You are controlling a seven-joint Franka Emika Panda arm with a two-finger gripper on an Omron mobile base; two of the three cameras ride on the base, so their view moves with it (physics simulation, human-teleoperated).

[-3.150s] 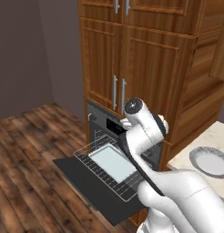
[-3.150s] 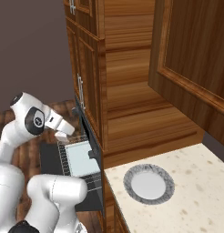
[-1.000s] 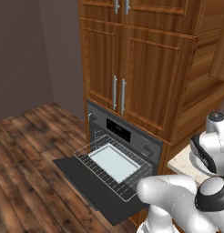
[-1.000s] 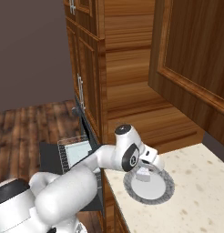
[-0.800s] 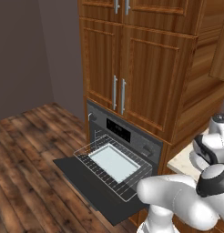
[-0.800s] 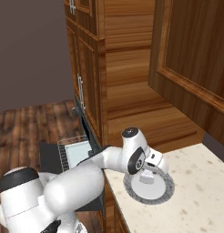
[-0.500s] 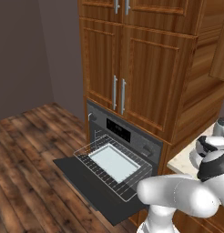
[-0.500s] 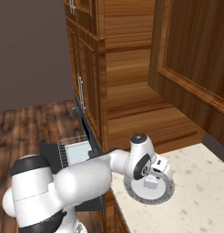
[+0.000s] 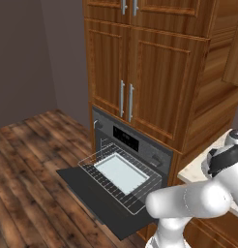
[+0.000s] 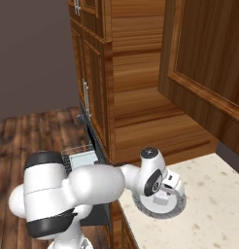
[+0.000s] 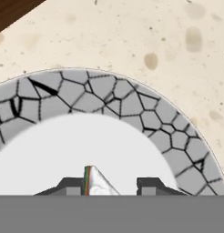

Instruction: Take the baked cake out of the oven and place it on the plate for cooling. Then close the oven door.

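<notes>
The baked cake (image 11: 99,182), a small white wedge with a coloured edge, sits between my gripper's (image 11: 109,185) two dark fingertips, just above the plate's white centre. The gripper is shut on it. The plate (image 11: 132,107) is round with a grey cracked-stone rim and lies on the pale counter. From the right base view my gripper (image 10: 162,197) hovers low over the plate (image 10: 150,214). The oven (image 9: 138,144) has its oven door (image 9: 99,203) folded down open, with a wire rack pulled out over it.
A flat pale baking tray (image 9: 122,173) rests on the pulled-out rack. Tall wooden cabinets (image 9: 140,72) rise above the oven. The speckled beige counter (image 10: 209,204) extends right of the plate, under an upper cabinet (image 10: 204,58). Wooden floor (image 9: 29,160) lies left of the door.
My arm has swung further right over the counter, and the hand has dropped lower onto the plate with the cake. Oven door, rack and tray are unchanged.
</notes>
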